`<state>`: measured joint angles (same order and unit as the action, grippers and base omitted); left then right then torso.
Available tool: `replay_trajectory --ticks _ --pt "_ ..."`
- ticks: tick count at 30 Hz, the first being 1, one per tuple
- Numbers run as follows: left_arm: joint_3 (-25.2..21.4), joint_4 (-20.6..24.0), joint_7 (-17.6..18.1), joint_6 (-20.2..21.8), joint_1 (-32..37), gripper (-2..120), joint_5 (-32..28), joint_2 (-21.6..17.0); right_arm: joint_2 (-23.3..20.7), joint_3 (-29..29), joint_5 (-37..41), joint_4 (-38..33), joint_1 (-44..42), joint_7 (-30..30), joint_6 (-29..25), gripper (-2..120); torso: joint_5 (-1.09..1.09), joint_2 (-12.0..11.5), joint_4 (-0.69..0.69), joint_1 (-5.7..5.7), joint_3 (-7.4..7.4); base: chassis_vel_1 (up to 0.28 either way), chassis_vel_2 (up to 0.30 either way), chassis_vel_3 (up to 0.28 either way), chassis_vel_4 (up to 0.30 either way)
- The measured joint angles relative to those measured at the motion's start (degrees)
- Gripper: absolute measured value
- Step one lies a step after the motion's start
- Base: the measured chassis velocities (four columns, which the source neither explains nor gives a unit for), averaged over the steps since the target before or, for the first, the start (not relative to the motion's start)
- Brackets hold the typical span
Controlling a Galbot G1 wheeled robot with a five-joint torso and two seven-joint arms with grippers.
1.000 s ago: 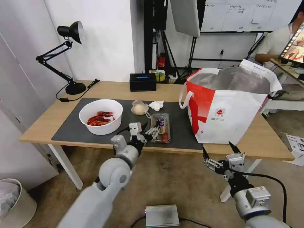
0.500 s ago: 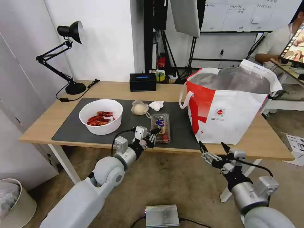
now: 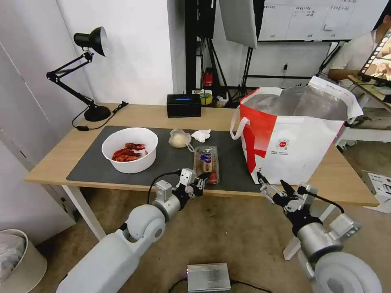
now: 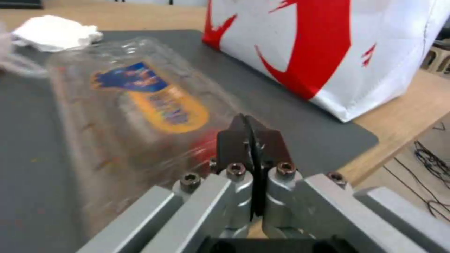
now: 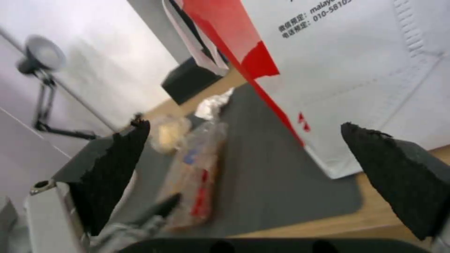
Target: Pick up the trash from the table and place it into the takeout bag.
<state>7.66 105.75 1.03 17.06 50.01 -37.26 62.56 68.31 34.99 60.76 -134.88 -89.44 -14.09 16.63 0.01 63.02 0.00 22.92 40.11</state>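
The left hand (image 3: 202,179) is held at the near end of the clear plastic tray (image 3: 206,164), its black fingers (image 4: 251,144) pressed together with no gap, and the tray is seen lying flat on the dark mat (image 3: 171,156) of the tabletop (image 3: 350,179). The bowl of red shells (image 3: 129,150), the small clear bag (image 3: 179,138) and the crumpled tissue (image 3: 201,134) are also set on the mat, with the takeout bag (image 3: 293,138) stood upright to their right. The right hand (image 3: 273,187) is held before the tabletop's front edge below the bag, its fingers (image 5: 112,168) spread wide and nothing held.
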Motion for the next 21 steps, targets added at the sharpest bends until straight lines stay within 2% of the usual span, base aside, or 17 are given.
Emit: replay_trajectory --ticks 5,8,21 --pt "2.32 -2.05 0.37 -0.26 -2.64 0 -0.29 1.11 0.28 -0.38 7.07 0.35 2.14 -1.61 0.38 100 -0.01 0.00 -0.03 0.00 0.00 0.000 0.000 0.000 0.000" --pt "2.85 -3.04 1.54 -0.31 -3.56 0 -0.82 1.61 0.19 -2.04 12.90 2.16 6.33 -3.52 1.04 100 0.00 0.00 0.00 0.00 0.00 0.000 0.000 0.000 0.000" --pt "1.25 -3.66 3.60 -0.44 -3.27 0 -2.07 1.94 -1.38 -4.53 19.56 8.84 14.60 -5.37 2.47 100 0.00 0.00 -0.01 0.00 0.00 0.000 0.000 0.000 0.000"
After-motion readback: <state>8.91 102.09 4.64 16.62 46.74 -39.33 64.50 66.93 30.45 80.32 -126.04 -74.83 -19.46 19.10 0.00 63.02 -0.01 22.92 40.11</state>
